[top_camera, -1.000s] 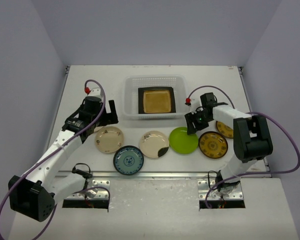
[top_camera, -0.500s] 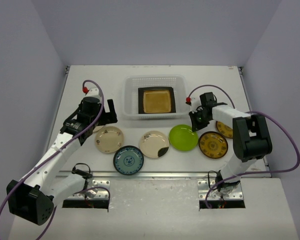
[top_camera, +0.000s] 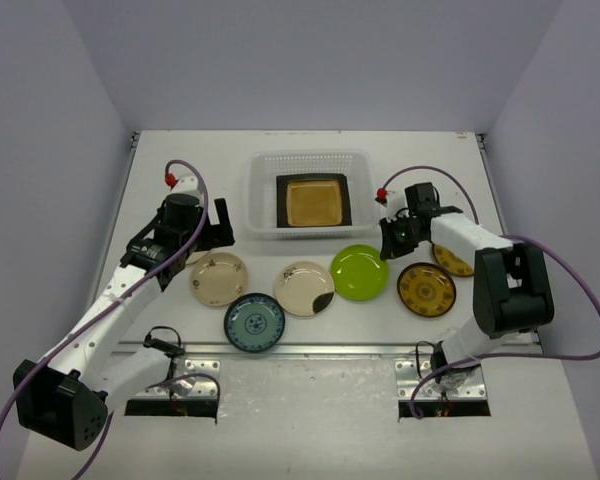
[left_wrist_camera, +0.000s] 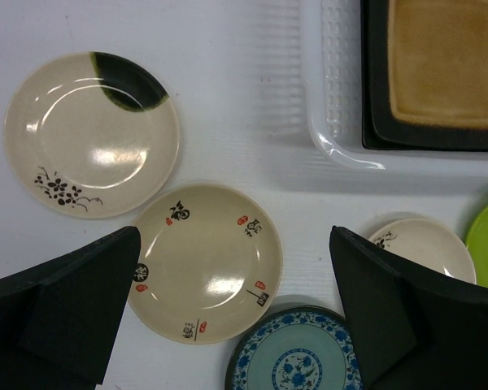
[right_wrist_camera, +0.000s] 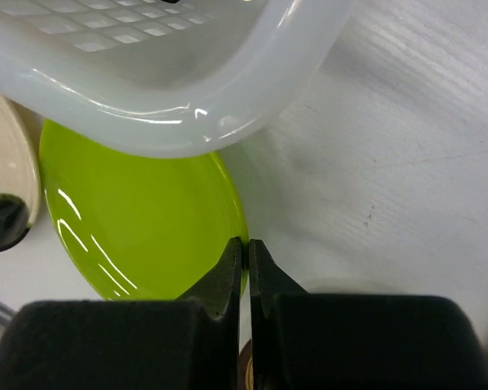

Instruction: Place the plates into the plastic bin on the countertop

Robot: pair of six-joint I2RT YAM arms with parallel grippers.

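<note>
Your right gripper (right_wrist_camera: 246, 248) is pinched shut on the lime green plate (right_wrist_camera: 138, 219) at the rim nearest it. I judge that thin edge grip is used because the dish lies flat on the bench (right_wrist_camera: 390, 162) and only its lip can be caught. The plastic bin (right_wrist_camera: 187, 114) sits just beyond the fingertips, its corner hiding the plate's far edge, while your left gripper (left_wrist_camera: 236, 244) hangs wide open above a cream plate (left_wrist_camera: 205, 262), holding nothing.

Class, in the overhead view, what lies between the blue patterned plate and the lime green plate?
A cream plate with a dark patch lies there, shown in the overhead view.
</note>
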